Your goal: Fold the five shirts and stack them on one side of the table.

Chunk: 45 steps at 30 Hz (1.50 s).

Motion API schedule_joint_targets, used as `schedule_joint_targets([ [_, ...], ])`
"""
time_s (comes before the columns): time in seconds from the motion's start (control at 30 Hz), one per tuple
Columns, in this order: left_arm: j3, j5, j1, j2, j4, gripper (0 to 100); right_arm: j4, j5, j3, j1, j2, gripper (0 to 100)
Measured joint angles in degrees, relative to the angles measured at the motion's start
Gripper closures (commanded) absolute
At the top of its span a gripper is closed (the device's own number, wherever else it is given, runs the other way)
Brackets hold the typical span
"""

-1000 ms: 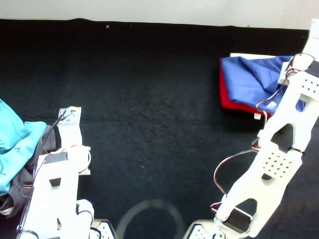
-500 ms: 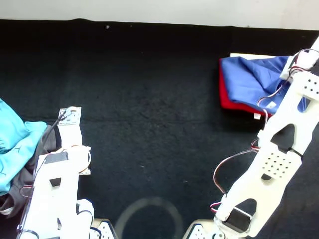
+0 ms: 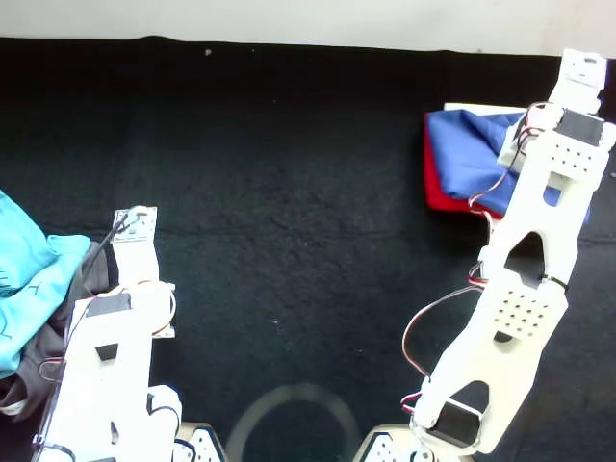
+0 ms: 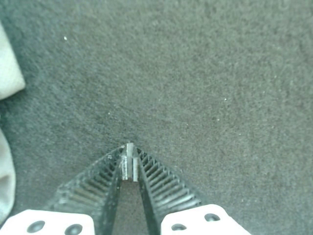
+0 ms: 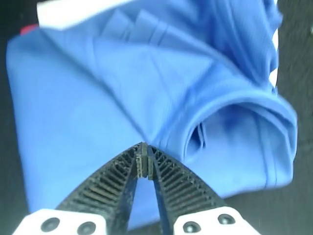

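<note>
Blue shirt (image 3: 472, 154), loosely folded, directly beneath right claw (image 5: 142, 164) at the far side of the counter (image 3: 289, 173). Right claw with both toothed jaws pressed together, tips meeting over the blue cloth (image 5: 88, 98); whether touching the cloth or just above it, impossible to tell. Just past the tips and a little to one side, a rolled-up tube of the same shirt (image 5: 234, 132), open end facing the claw. Under the blue one, red shirt (image 3: 438, 197), its edge peeking out on the side toward the counter's middle. Beyond the claw's tips, a strip of white shirt (image 3: 481, 107) at the far edge of the stack, also seen from the wrist (image 5: 73, 12).

Left claw (image 4: 128, 164) likewise closed, tips together, gripping nothing, over bare dark counter (image 4: 205, 83). Pale cloth edge (image 4: 10, 73) near it, off to one side, not touching. Well apart from the right claw, beside the left arm on the outer side, a crumpled turquoise shirt (image 3: 24, 269) lying partly on a grey shirt (image 3: 38, 356), both unfolded.
</note>
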Motion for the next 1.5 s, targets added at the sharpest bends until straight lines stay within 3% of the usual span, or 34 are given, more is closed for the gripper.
schedule_joint_targets([
  [0.57, 0.0, 0.0, 0.0, 0.0, 0.0, 99, -40.7, -0.4, 2.5, 4.9, 8.3, 99.2],
  [0.67, 0.0, 0.0, 0.0, 0.0, 0.0, 99, -43.2, -0.4, 2.5, 4.8, 8.2, 99.2],
  [0.8, 0.0, 0.0, 0.0, 0.0, 0.0, 99, -37.5, -0.4, 2.3, 4.8, 8.0, 99.2],
  [1.2, 0.0, 0.0, 0.0, 0.0, 0.0, 99, -4.0, -0.4, -10.2, 4.4, 2.9, 99.2],
  [1.5, 0.0, 0.0, 0.0, 0.0, 0.0, 99, 3.9, 2.3, -9.8, 4.6, 2.8, 99.2],
])
